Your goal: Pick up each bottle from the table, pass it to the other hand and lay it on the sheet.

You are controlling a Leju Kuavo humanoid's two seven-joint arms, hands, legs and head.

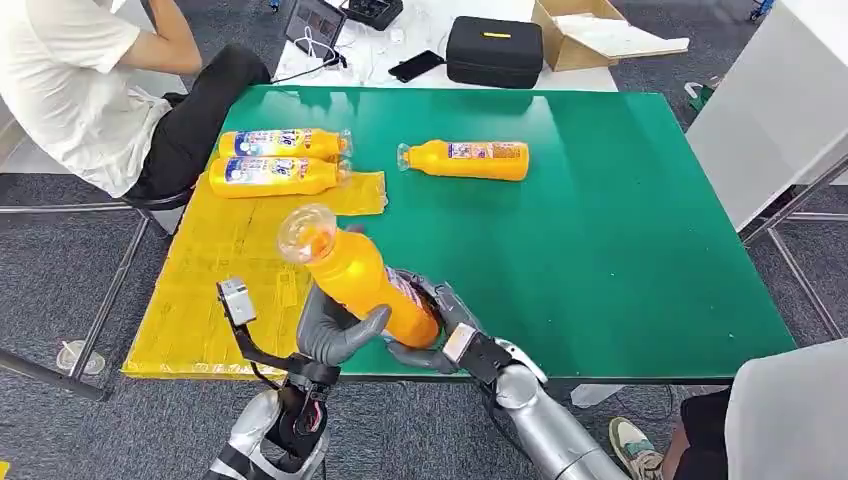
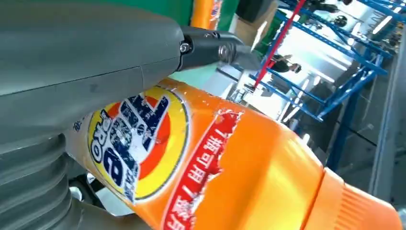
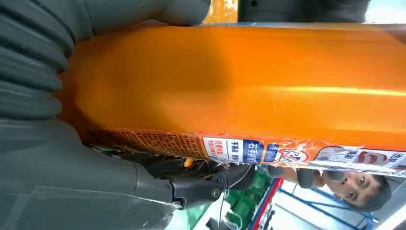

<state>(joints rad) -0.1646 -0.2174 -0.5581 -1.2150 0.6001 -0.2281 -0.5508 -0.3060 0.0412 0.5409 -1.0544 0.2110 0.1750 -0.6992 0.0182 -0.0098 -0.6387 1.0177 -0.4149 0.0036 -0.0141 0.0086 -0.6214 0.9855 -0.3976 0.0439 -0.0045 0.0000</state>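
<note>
**Holding one orange bottle between both robot hands above the worktop's near edge**

Lying at the left on the green worktop (image 1: 620, 250) is a yellow sheet (image 1: 215, 290). Two orange bottles (image 1: 278, 160) rest side by side at its far end, touching each other. A person in a white shirt (image 1: 70, 85) sits beyond that corner.

Nearer the front, the left robot hand (image 1: 335, 330) wraps its grey fingers and thumb around the lower body of the held bottle (image 1: 365, 280), which tilts with its clear cap end up and toward the sheet. The left wrist view shows the label pressed close against the palm.

Just right of it, the right robot hand (image 1: 435, 325) is closed around the same bottle's base from the other side.

Farther right and back, a fourth bottle (image 1: 470, 158) lies on its side on bare green, well apart from the sheet.
</note>
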